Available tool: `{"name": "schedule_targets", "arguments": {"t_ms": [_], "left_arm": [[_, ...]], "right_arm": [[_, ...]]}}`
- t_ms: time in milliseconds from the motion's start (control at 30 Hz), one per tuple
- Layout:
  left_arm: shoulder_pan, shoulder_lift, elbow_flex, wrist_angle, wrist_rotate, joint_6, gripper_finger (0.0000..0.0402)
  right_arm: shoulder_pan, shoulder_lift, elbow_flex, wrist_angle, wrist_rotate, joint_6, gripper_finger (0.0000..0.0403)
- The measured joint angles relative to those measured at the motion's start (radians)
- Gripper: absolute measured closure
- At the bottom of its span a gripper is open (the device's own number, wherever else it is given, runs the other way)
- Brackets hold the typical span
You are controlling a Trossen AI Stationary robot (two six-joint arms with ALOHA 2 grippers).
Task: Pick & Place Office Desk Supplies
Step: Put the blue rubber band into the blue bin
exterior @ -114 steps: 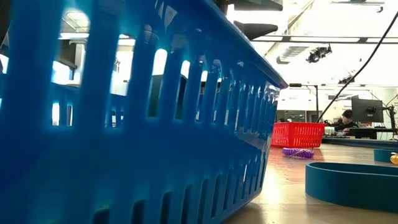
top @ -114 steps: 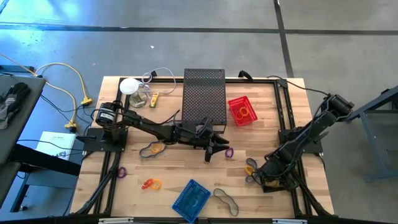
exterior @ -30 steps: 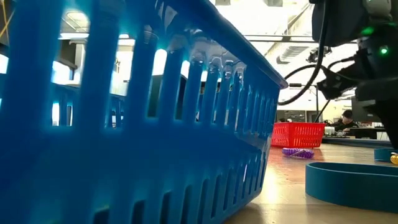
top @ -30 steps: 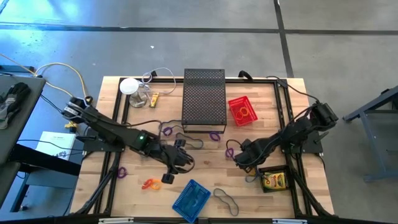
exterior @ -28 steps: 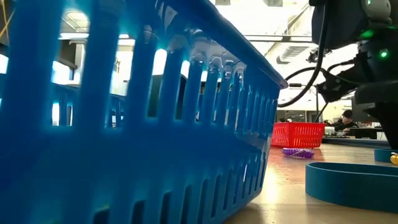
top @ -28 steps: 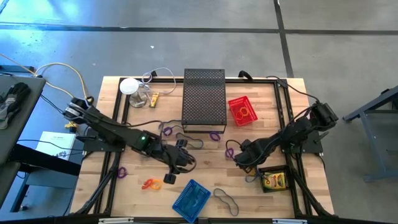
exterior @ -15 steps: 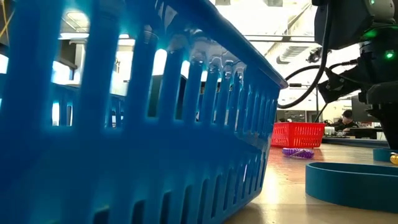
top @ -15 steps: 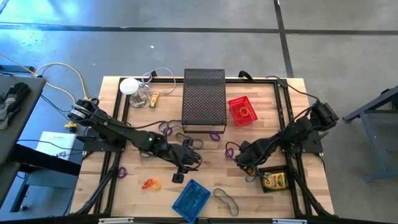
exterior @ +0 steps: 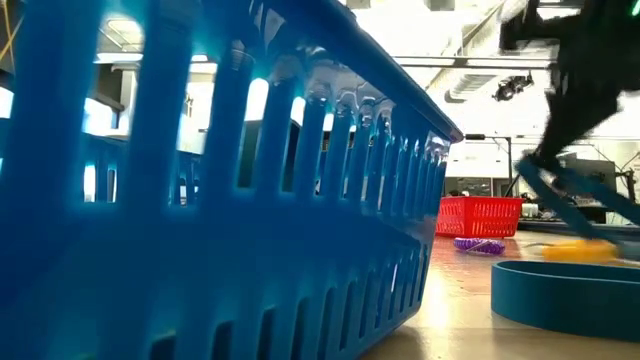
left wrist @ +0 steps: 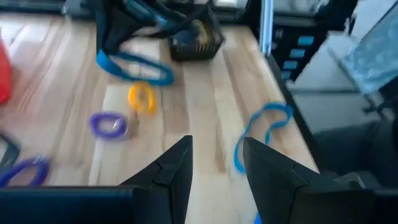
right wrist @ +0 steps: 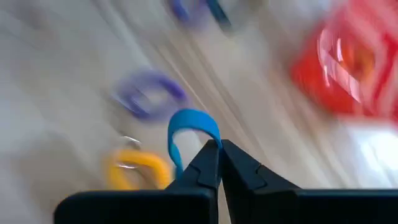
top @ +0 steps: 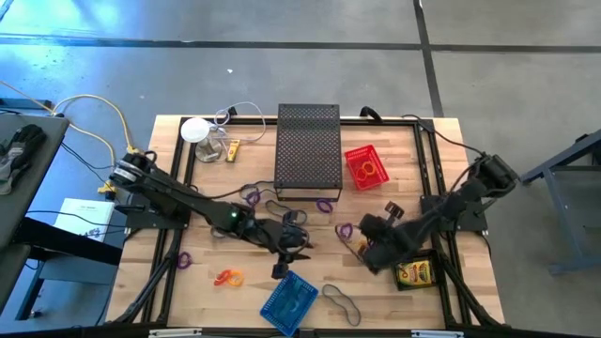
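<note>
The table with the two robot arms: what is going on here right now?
Two arms are sorting rubber bands and other small supplies on a wooden table. The right gripper is shut on a blue rubber band, just above a purple band and a yellow band. The left gripper is open and empty, near the blue basket. A red basket sits beside the black mesh box.

This is a robotics lab or workshop. A wooden bench (top: 310, 282) framed in black rails stands on a bare grey concrete floor (top: 282, 56) marked with dark lines, and yellow cables (top: 99, 117) trail across it. Level across the bench, the room behind shows bright ceiling lights (exterior: 470, 62) and a monitor (exterior: 588, 177).
</note>
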Motion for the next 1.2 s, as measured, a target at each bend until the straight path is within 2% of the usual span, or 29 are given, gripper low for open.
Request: {"name": "schedule_targets", "arguments": {"t_ms": [167, 333, 533, 733, 1200], "left_arm": [[-0.001, 0.090, 0.000, 0.187, -0.002, 0.000, 0.0265], [0.000, 0.138, -0.002, 0.295, -0.004, 0.011, 0.0265], [0.005, 0.174, 0.001, 0.426, -0.003, 0.010, 0.0265], [0.008, 0.192, -0.001, 0.478, -0.012, -0.007, 0.0265], [0.014, 0.206, -0.001, 0.545, -0.040, -0.015, 0.0265]], "right_arm": [[0.093, 0.002, 0.065, 0.188, 0.220, -0.197, 0.0400], [0.150, 0.002, 0.089, 0.371, 0.319, -0.422, 0.0400], [0.144, 0.002, 0.090, 0.528, 0.337, -0.629, 0.0400], [0.129, 0.002, 0.090, 0.546, 0.377, -0.712, 0.0400], [0.128, 0.002, 0.090, 0.613, 0.370, -0.851, 0.0400]]}}
